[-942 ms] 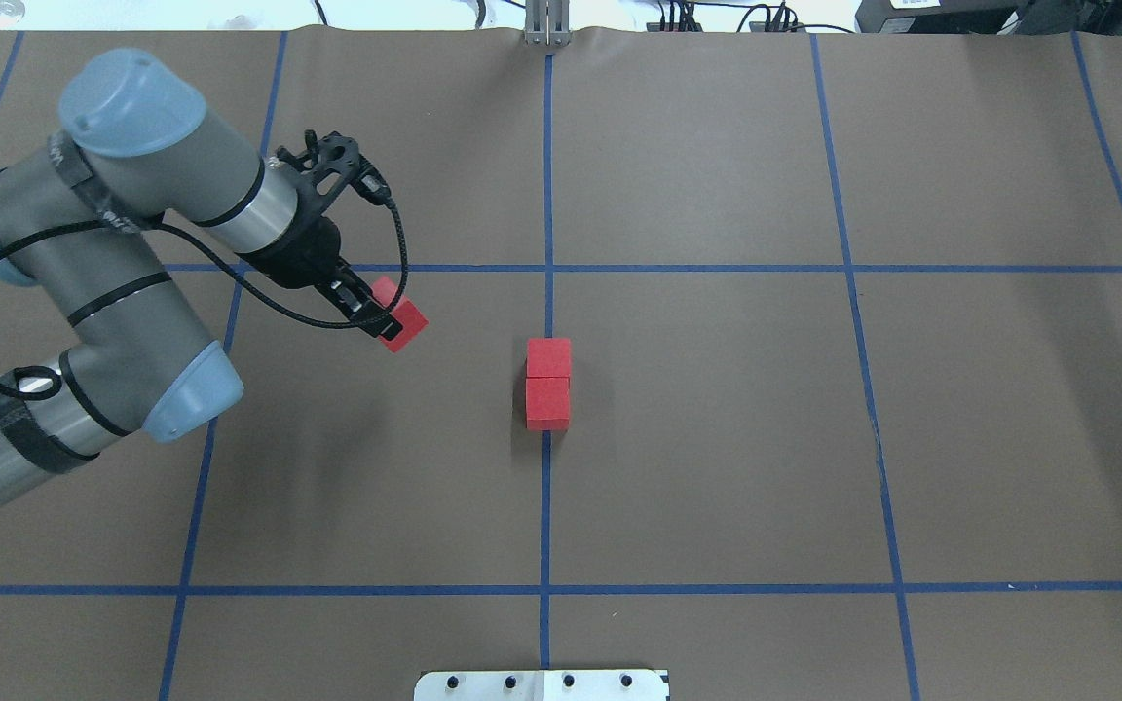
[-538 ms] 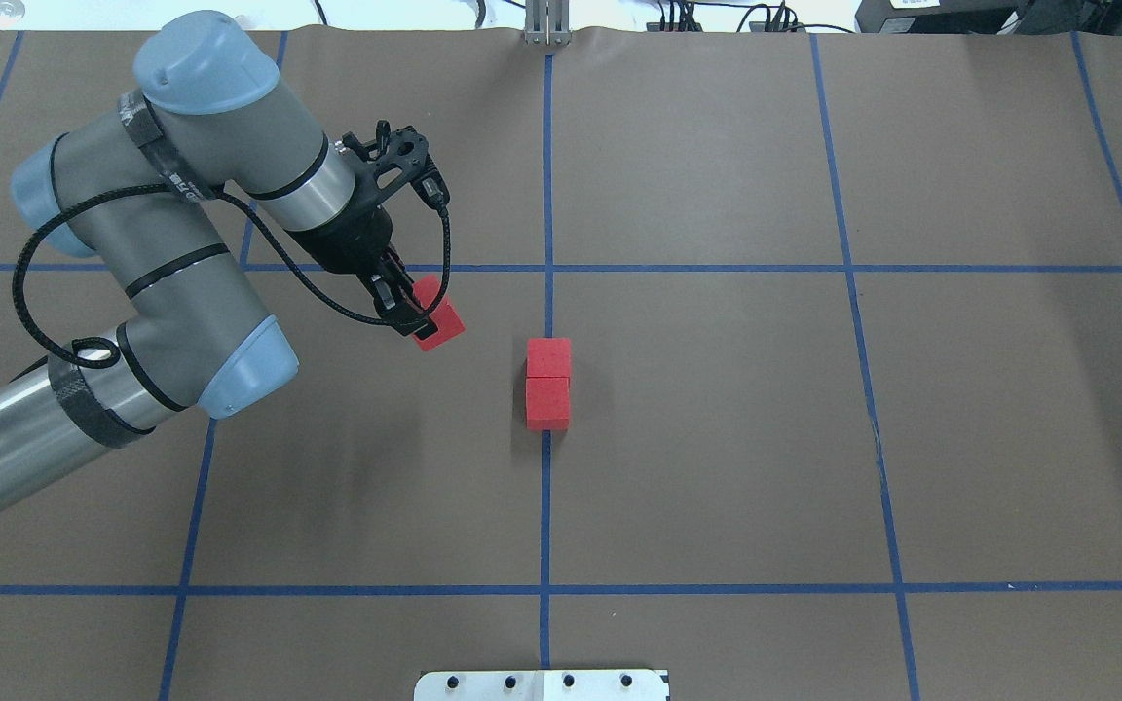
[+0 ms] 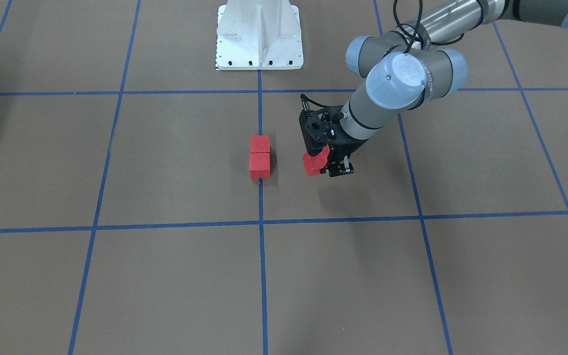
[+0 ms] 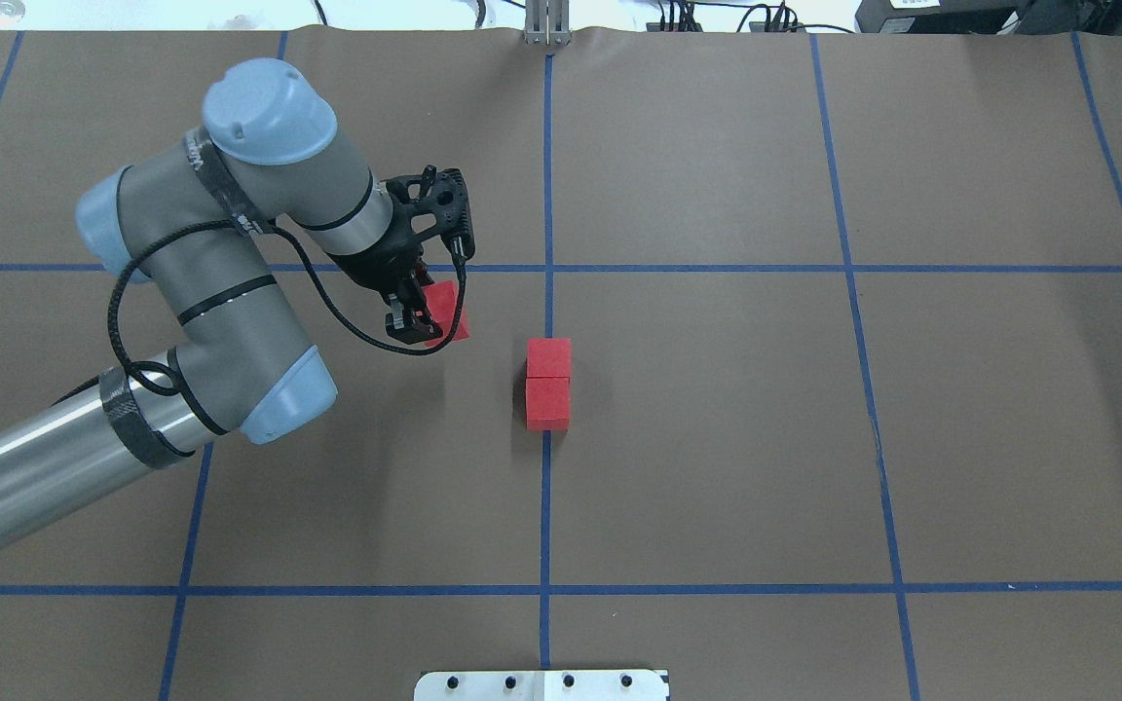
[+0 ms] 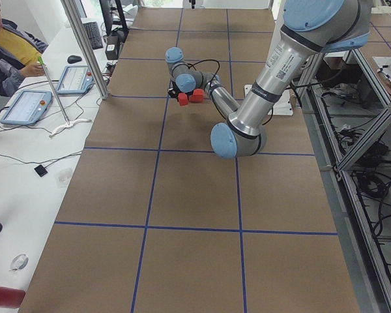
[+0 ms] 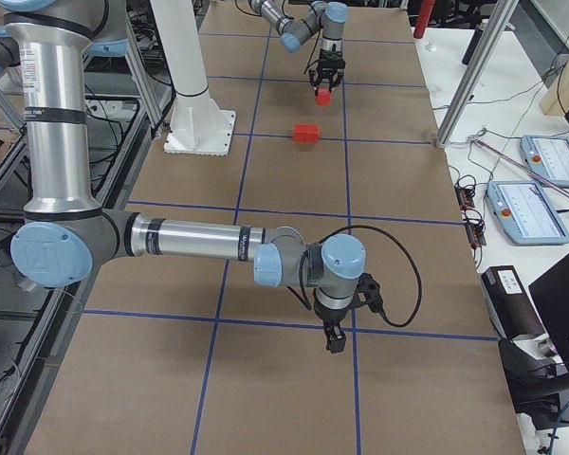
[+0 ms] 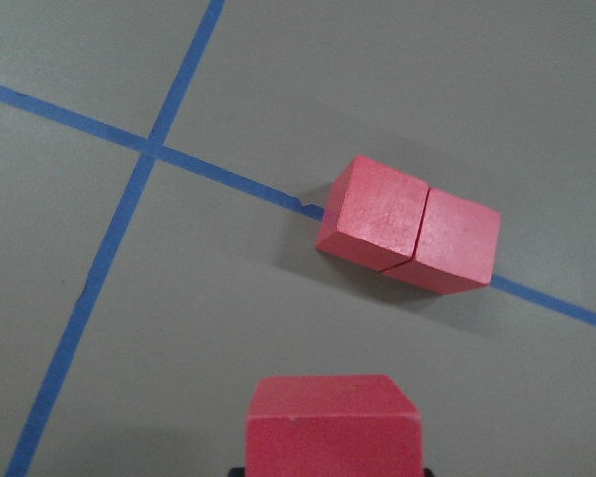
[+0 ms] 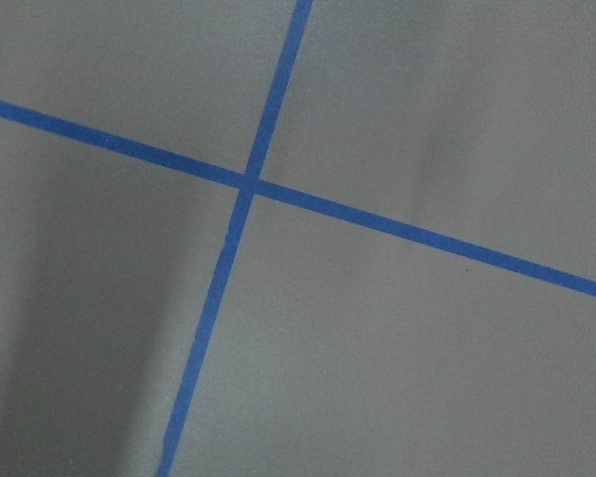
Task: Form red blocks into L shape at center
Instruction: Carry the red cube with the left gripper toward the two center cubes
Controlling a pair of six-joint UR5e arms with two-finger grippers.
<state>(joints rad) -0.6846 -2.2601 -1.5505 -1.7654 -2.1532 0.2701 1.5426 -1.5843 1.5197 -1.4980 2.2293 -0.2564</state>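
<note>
Nearest to us, at the bottom edge of the left wrist view, the held block point(image 7: 333, 422) is pinched in the left gripper point(image 4: 428, 321) and appears lifted clear of the brown floor. Beyond it, mid-frame, the pair of blocks point(image 7: 417, 229) lies flush, side by side, on the blue tape line point(image 7: 228, 177) at the center point(image 4: 547, 448). We judge the long leg of the L done. The foot is left: the held block must cross the gap and land touching the side of one end block.

Well apart, in the lower middle of the exterior right view, the right gripper point(image 6: 333, 343) points at bare floor; we cannot tell whether its fingers are spread or closed.

The blocks are plain. The blue joint cap point(image 3: 396, 74), upper right of the front-facing view, bears a round logo, and a white sticker point(image 5: 281, 62) sits on the near arm; both are too small to read.
</note>
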